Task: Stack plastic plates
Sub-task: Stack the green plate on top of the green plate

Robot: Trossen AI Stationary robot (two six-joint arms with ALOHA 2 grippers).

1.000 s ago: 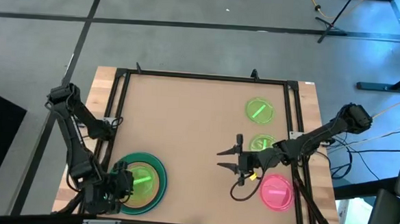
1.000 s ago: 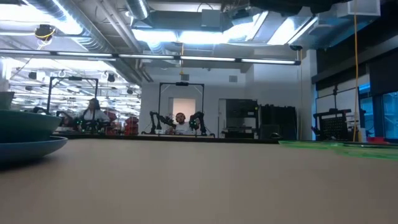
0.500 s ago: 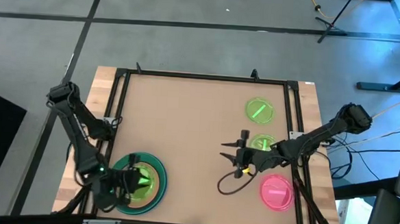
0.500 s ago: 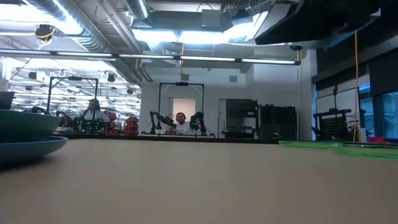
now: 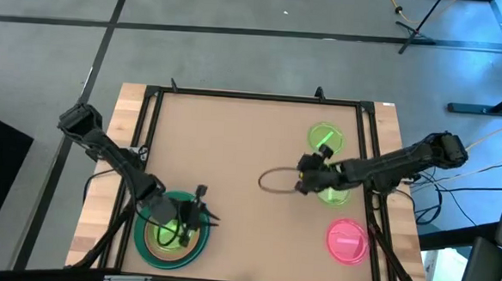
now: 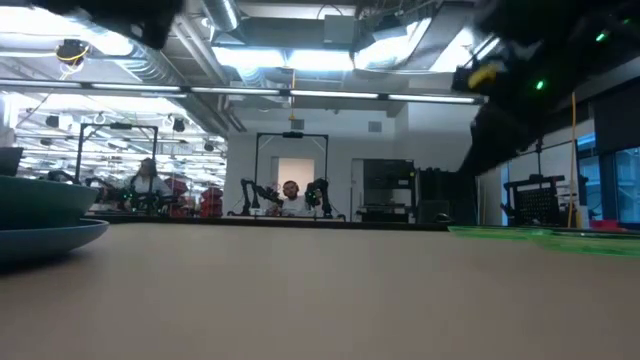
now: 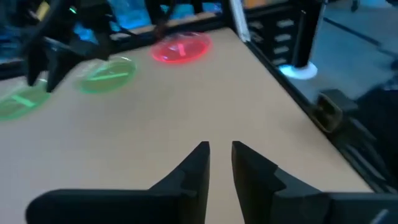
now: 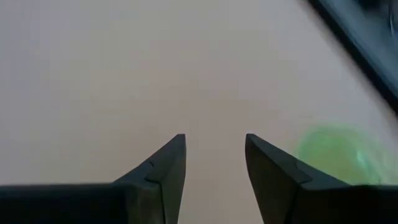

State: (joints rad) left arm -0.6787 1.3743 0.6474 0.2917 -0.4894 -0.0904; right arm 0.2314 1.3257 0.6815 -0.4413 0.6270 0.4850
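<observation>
A stack (image 5: 173, 231) sits at the table's near left: a large teal plate with a dark rim and translucent green plates on top; the low view shows its edge (image 6: 40, 215). Two small green plates (image 5: 324, 137) (image 5: 333, 186) and a pink plate (image 5: 347, 240) lie flat on the right; the left wrist view shows pink (image 7: 180, 48) and green (image 7: 107, 74). My left gripper (image 5: 203, 208) hovers over the stack's right rim, its fingers (image 7: 219, 155) a narrow gap apart. My right gripper (image 5: 305, 173) is open (image 8: 214, 149) above the table, just left of the nearer green plate (image 8: 329, 155).
A black frame (image 5: 253, 96) borders the brown table top, with wooden edges outside it. Bare table surface (image 5: 233, 148) lies between the stack and the right-hand plates. A cable loop (image 5: 275, 180) hangs by the right gripper. People sit in the room beyond (image 6: 290, 195).
My left gripper has swung from the stack's near left side across it toward the table's right, now over the right rim. My right gripper has moved toward the far edge and turned, from over bare table left of the nearer green plate to close beside it.
</observation>
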